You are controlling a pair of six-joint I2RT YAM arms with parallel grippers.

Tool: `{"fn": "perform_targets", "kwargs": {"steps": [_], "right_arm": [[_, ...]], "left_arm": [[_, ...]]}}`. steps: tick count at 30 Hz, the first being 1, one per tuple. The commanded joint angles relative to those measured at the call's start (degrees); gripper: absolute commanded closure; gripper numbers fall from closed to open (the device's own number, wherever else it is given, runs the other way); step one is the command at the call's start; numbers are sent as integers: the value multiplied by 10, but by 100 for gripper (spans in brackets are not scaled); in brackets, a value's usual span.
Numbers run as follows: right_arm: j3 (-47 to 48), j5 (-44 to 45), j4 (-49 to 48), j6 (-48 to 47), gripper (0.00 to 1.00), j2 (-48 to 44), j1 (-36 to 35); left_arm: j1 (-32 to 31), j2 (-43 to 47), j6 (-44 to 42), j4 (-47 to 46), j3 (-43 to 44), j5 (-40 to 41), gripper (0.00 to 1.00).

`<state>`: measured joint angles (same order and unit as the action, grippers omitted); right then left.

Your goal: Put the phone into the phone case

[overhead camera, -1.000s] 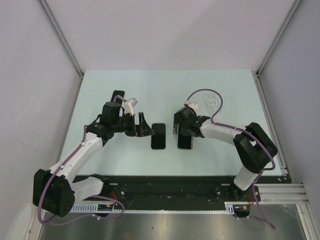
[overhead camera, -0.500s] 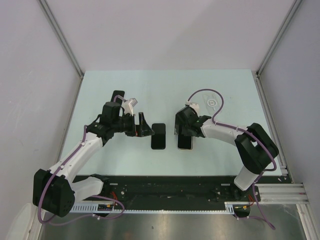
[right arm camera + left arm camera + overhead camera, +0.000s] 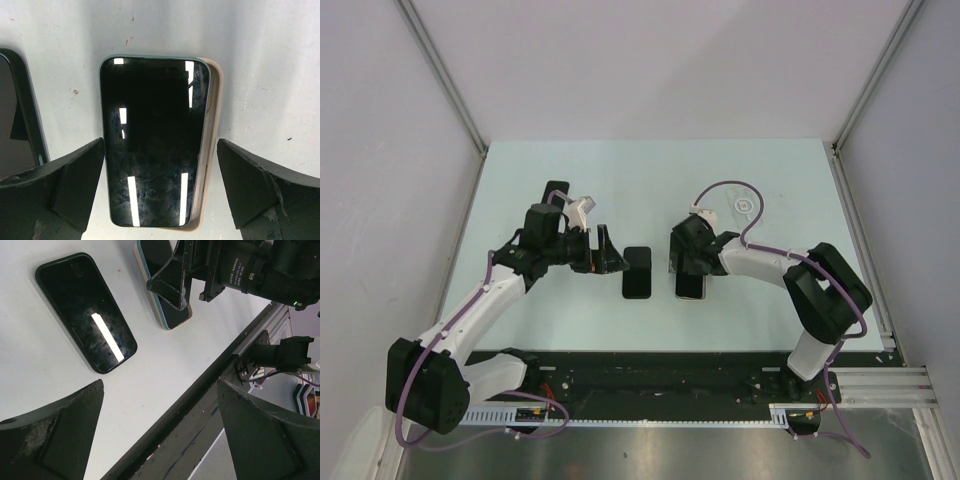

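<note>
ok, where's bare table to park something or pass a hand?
Free: far strip of table beyond left hand and right hand (a small black item sits far left); near strip along front rail. Crowded: centre, black phone and teal-edged phone side by side, slim gap, left hand beside the black one, right hand over the other.

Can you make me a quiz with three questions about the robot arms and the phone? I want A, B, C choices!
1. Where is the right gripper?
A) by the back wall
B) above the teal-rimmed phone
C) off the table

2. What colour is that phone's rim?
A) red
B) yellow
C) teal

3. How are the left gripper's jaws?
A) open, empty
B) shut
C) squeezing a phone

Answers:
1 B, its wrist view shows the phone lying between its fingers.
2 C, the edge looks blue-green.
3 A, the fingers stand wide apart with nothing gripped.
</note>
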<state>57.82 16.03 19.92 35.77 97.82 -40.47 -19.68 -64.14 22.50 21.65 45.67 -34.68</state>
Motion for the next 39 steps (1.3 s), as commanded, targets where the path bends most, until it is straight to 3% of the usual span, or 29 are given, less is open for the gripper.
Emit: {"fn": "perform_targets", "kwargs": {"steps": [1,12,21,25,29,32,39], "right_arm": [[20,-1,8,-4,4,6,2],[-7,-25,-12,-25,32,-13,0],[-53,-57,-38,-5,36,-34,-31],[-65,-50,-28,30,30,-59,-58],[-70,-39,-4,39,9,-112,-65],[-73,-16,20,32,0,-148,-62],[-134,-83,0,18,0,-268,-3]], "left_arm": [[3,3,-2,-12,3,-8,2],[4,2,-2,-13,3,-7,2],[4,4,-4,-12,3,-1,2],[3,3,-9,-6,3,10,2],[1,5,-10,-7,3,21,3],[-16,6,-4,-13,3,30,7],[-95,-44,30,-33,24,52,15]]}}
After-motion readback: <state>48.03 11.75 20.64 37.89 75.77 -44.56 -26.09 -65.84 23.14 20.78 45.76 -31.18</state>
